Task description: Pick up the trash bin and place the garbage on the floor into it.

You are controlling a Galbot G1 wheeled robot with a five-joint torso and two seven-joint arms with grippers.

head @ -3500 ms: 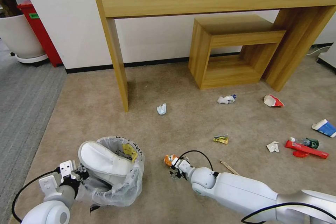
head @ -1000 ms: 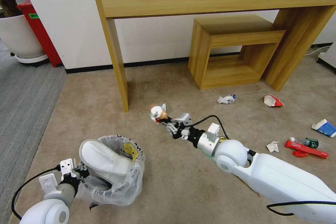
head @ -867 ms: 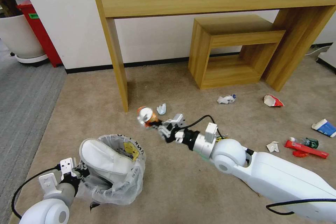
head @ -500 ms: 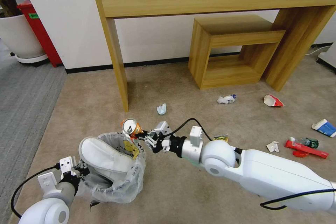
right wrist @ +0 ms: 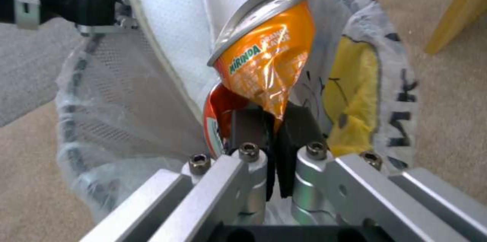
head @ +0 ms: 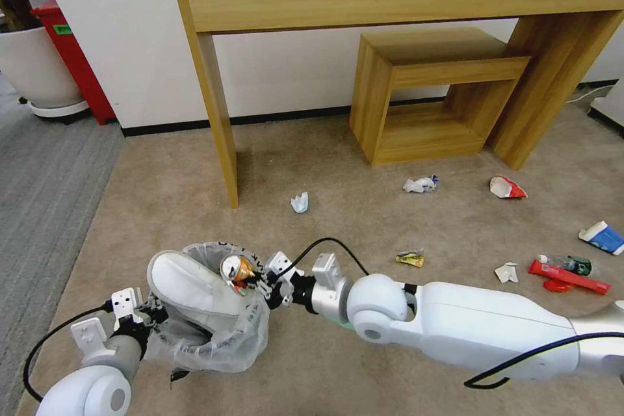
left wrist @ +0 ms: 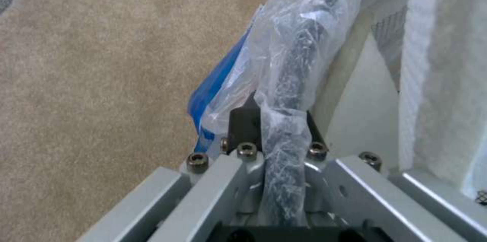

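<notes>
The trash bin, lined with a crinkly bag, sits tilted at the near left with a white slipper and a yellow print on the bag's inner side. My left gripper is shut on its bag-covered rim. My right gripper is shut on a crushed orange can, held over the bin's mouth. More garbage lies on the beige floor: crumpled papers, a red-white cup, a blue-white cup, a small wrapper and a red packet beside a green-labelled bottle.
A wooden console table's leg stands behind the bin, and a low wooden shelf sits under the table. Grey ribbed carpet, a white planter and a red container are at the far left.
My right gripper lifted the orange can off the carpet, swung it left and brought it over the bin's mouth. The left gripper kept its hold on the rim.
</notes>
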